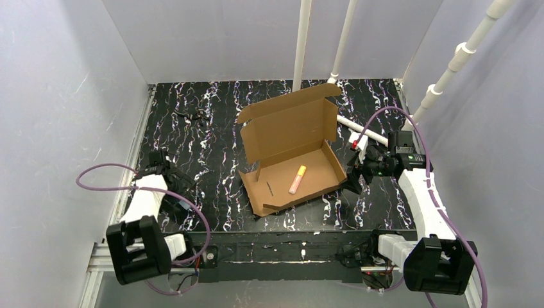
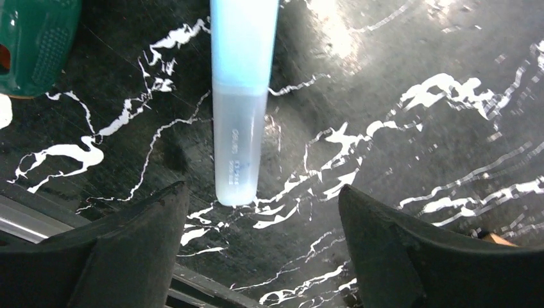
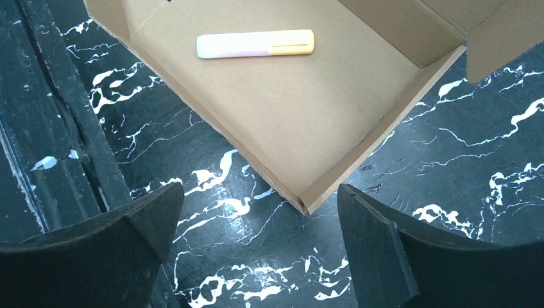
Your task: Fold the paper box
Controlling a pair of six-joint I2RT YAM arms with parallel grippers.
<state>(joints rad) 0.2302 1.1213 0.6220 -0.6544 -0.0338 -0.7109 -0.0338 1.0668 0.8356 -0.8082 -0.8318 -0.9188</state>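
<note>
- Box folding looks partly done to us: the paper box (image 1: 282,183) sits in the middle of the bench (image 1: 192,128), walls (image 1: 338,168) up, lid (image 1: 292,128) standing open. Shutting the lid is left.
- We count one box and one orange-pink marker (image 1: 297,179) inside it.
- Left end effector (image 2: 263,205) and right end effector (image 3: 260,205) both gape, holding nothing; the right one is just beside the box.

Paper box (image 3: 308,122) — cropped at top.

Pale lavender walls (image 1: 212,38) enclose a black, white-veined tabletop (image 1: 212,160) — white pipes (image 1: 301,38) rise behind.
</note>
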